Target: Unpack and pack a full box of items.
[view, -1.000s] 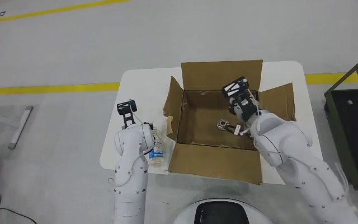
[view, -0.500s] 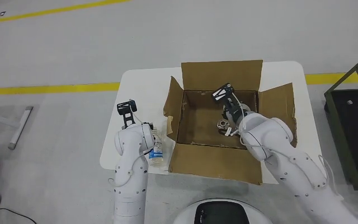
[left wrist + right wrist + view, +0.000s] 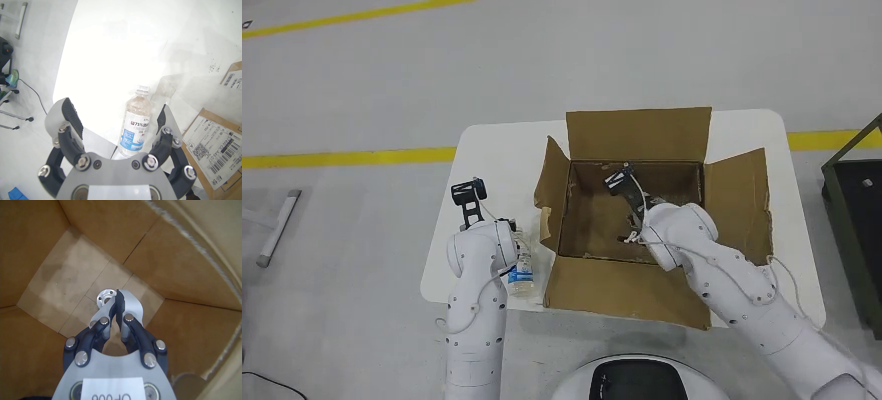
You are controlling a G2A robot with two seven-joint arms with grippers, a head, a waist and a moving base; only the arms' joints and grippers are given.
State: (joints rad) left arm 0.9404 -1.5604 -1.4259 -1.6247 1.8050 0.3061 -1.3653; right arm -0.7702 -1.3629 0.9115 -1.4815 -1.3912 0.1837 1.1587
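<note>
nearly unpacked: one flange left in the box

outside, a bottle lies near the counter's front edge, beside the box, below the wide-open left end effector. the right end effector is closed at the metal flange on the box floor; whether it grips it is unclear. repacking remains.

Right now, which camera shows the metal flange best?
Right wrist view: the flange lies on the box floor, bolt holes clear, partly behind the right tool. From the top, the right arm covers it; the left wrist faces a bottle.
</note>
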